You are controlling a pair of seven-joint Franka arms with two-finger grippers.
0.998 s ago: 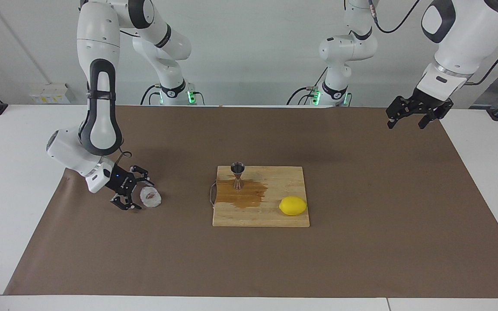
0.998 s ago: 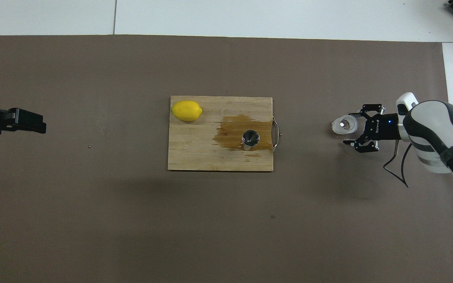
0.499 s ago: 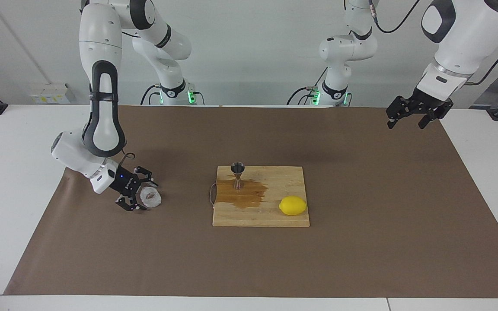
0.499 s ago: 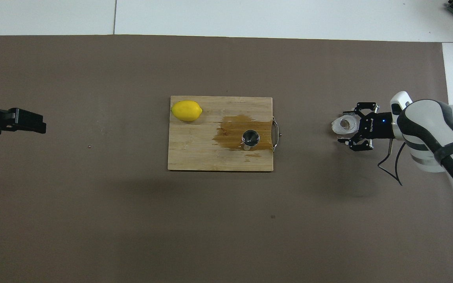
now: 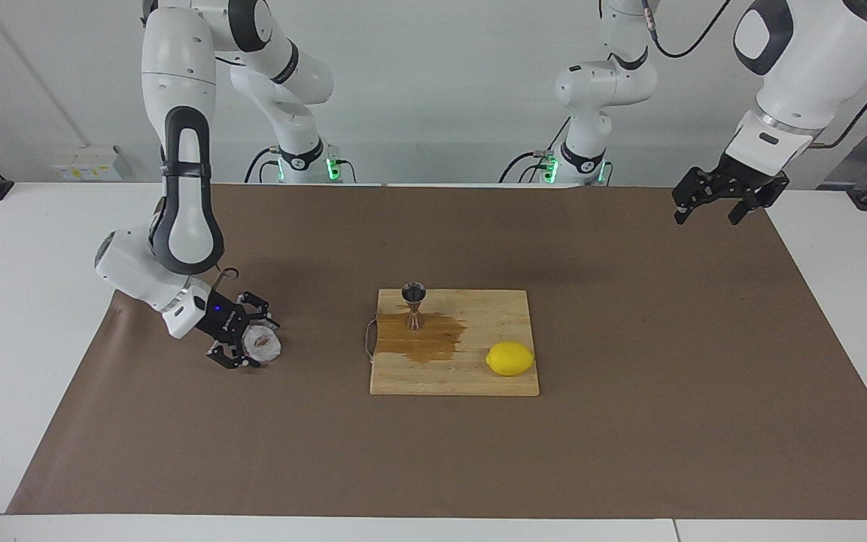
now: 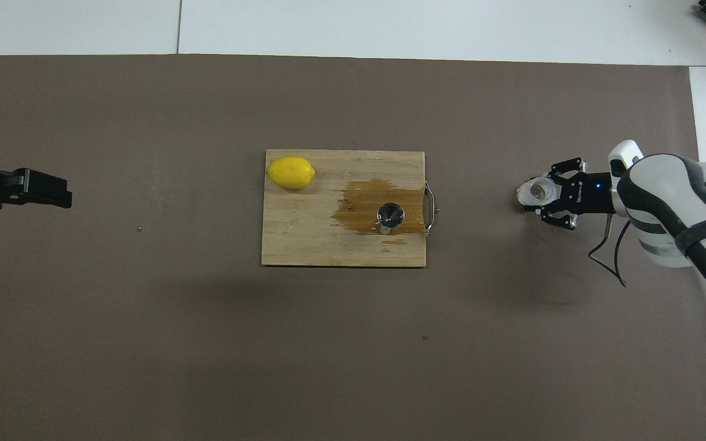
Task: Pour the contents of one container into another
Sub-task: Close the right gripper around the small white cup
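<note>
Two arms in view, one active. Right end effector point(image 5: 247, 344) low at the right arm's end of the bench point(image 5: 27, 301), fingers now drawn in and pinching the glass cup point(image 5: 262, 343); a second ago spread wide beside it. Cup resting on the brown mat point(image 5: 629, 452), well apart from the board. Grasp judged just made; lift and carry toward the jigger point(image 5: 413, 304) not yet begun.

Jigger upright on the cutting board point(image 5: 471, 380) at mid-bench, on the edge nearer the robots. Brown wet patch point(image 5: 426, 340) spread around its foot. Lemon point(image 5: 509, 358) on the same board, toward the left arm's end, clear of the likely path. Nothing standing between cup and jigger. Narrow jigger mouth judged the main spill risk.

Left end effector point(image 5: 712, 209) spread, empty, waiting high over the mat's edge at the left arm's end.
</note>
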